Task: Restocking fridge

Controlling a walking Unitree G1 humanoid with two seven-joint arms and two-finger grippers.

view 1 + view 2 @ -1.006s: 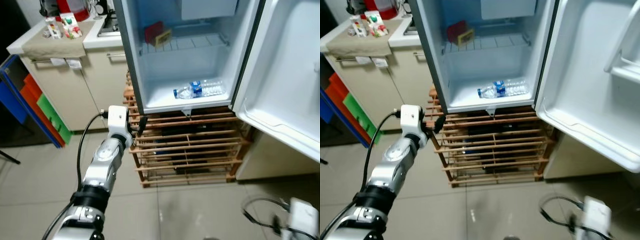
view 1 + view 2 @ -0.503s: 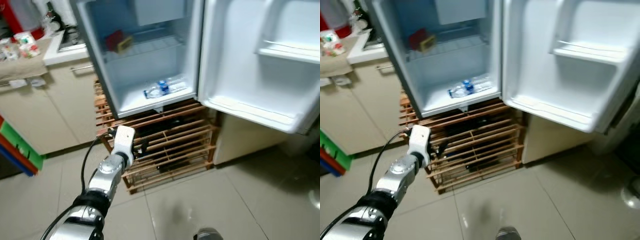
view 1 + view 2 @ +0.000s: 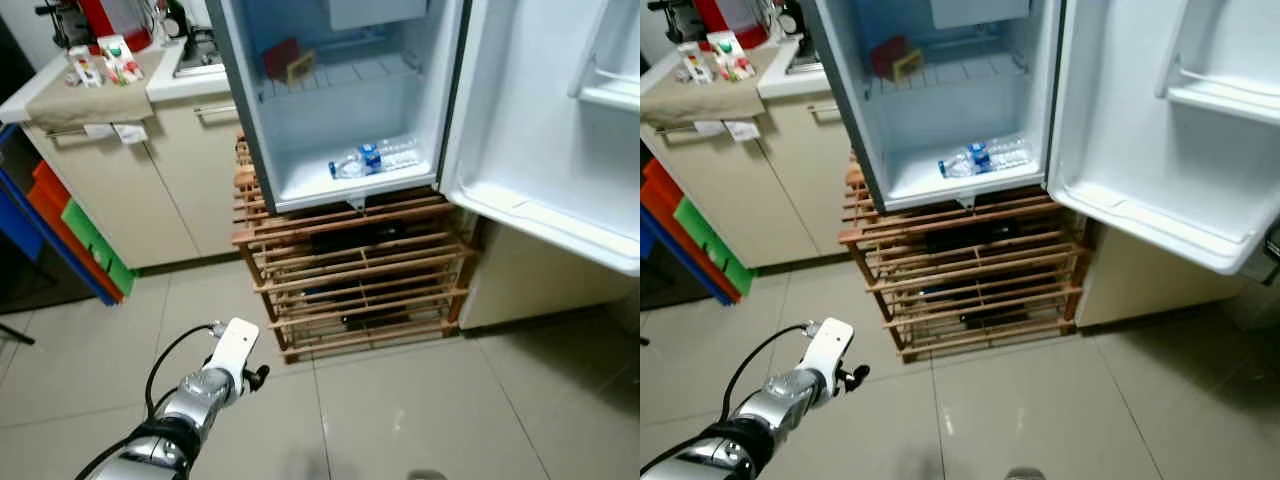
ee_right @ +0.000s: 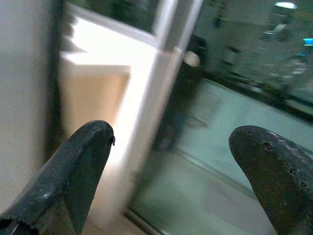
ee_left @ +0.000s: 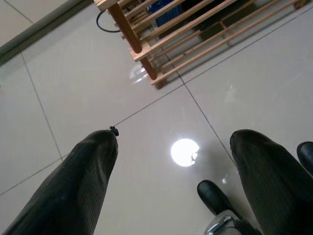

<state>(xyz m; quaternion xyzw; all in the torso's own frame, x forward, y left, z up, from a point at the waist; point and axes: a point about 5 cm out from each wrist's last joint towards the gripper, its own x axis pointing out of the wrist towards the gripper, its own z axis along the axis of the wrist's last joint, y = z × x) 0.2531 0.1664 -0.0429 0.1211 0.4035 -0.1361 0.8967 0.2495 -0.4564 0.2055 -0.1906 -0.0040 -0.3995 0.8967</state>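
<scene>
On the wooden slat rack (image 3: 355, 265) stands the small fridge (image 3: 335, 110), door (image 3: 560, 120) swung wide, likely left so for loading. One water bottle (image 3: 375, 160) lies on its side on the fridge floor; a red box (image 3: 282, 58) sits on the shelf above. Left gripper (image 3: 255, 376) hangs low over the tiled floor (image 3: 420, 400), jaws released, empty. Right gripper (image 4: 171, 161) likewise spread, holding nothing. Judged: moving to shut the fridge door.
</scene>
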